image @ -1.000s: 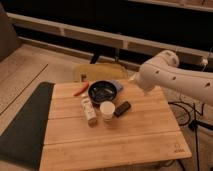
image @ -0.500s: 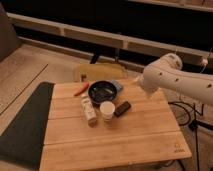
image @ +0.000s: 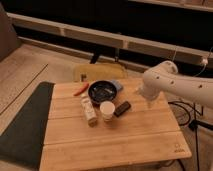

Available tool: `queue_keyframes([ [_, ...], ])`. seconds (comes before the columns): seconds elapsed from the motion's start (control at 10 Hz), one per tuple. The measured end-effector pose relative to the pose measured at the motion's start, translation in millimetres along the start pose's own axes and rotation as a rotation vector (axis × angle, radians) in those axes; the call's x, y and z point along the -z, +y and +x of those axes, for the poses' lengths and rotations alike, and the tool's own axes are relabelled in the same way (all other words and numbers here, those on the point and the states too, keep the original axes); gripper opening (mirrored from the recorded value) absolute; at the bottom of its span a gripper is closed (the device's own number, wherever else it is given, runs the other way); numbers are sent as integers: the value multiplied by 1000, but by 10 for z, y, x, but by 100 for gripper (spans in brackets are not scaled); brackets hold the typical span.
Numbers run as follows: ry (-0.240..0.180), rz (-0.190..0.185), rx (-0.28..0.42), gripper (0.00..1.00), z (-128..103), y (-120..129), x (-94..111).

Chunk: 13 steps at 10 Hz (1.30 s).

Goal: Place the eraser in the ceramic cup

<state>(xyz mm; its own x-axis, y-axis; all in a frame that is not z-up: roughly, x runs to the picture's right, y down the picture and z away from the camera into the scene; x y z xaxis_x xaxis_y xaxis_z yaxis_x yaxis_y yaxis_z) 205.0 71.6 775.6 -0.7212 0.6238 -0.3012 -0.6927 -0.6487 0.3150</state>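
- The hand (image: 149,102) hangs at the end of the white arm (image: 167,82), over the right far part of the desk (image: 125,142), right of the eraser and apart from it.
- I cannot tell how far open the hand is; it shows only as a pale stub under the arm, with nothing seen in it.
- The eraser (image: 122,108) lies flat on the desk, just right of the cup (image: 107,110) and set at a slant.
- The cup stands upright near the middle of the desk, just on the near side of the dark bowl (image: 102,92).
- A cream bottle (image: 89,111) lies left of the cup.
- A red thing (image: 81,89) lies left of the bowl; a blue thing (image: 116,85) shows at its far right.
- The desk is pale slatted wood.
- A dark mat (image: 25,125) lies on the floor left of the desk, and a yellowish seat (image: 99,71) stands beyond it.
- The far wall is dark, with pale ledges (image: 90,36).
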Motion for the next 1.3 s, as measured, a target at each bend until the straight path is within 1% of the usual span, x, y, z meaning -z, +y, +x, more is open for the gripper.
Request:
queue_keyframes([
  [0.1,27,28,-1,65,67,-18,-129],
  [0.2,57,71,4,65,121,-62,-315],
  [0.4,101,148,-4,65,123,-180,-677],
  [0.6,134,183,6,65,142,-112,-967],
  [0.8,144,198,27,65,122,-32,-1155],
  [1.0,146,184,60,65,117,134,-1244],
  [1.3,155,176,93,65,160,235,-1335],
])
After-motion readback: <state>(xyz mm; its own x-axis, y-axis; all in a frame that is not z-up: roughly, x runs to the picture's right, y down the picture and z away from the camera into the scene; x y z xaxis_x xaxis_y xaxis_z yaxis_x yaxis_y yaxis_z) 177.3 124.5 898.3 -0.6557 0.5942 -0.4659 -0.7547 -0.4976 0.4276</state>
